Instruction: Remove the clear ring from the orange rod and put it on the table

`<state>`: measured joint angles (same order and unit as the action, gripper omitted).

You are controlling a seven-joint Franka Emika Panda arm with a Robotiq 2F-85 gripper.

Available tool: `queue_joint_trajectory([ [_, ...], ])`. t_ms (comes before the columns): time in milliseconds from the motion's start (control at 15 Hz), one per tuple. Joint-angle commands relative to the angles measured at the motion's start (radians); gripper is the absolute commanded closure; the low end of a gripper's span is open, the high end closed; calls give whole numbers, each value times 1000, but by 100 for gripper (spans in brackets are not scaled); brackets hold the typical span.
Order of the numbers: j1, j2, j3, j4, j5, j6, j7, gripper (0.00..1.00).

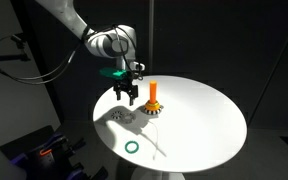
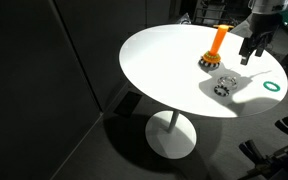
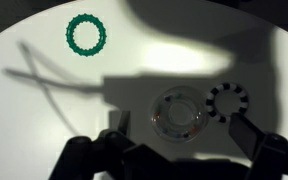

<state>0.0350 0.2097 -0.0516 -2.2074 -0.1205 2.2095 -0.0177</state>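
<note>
No readable text, label or number shows anywhere.

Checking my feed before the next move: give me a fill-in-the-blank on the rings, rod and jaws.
1. The clear ring lies on the ___, apart from the rod.
2. The rod's colour is ___.
3. The solid ring near the table's edge is ___.
4. The jaws stand ___, gripping nothing.
Missing words: table; orange; green; open.
</note>
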Motion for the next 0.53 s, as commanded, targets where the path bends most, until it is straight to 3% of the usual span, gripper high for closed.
queue_joint_trajectory([
  [0,-24,-89,19,-46,41,10,-24,0],
  [467,-27,-199,22,-90,125,33,-72,0],
])
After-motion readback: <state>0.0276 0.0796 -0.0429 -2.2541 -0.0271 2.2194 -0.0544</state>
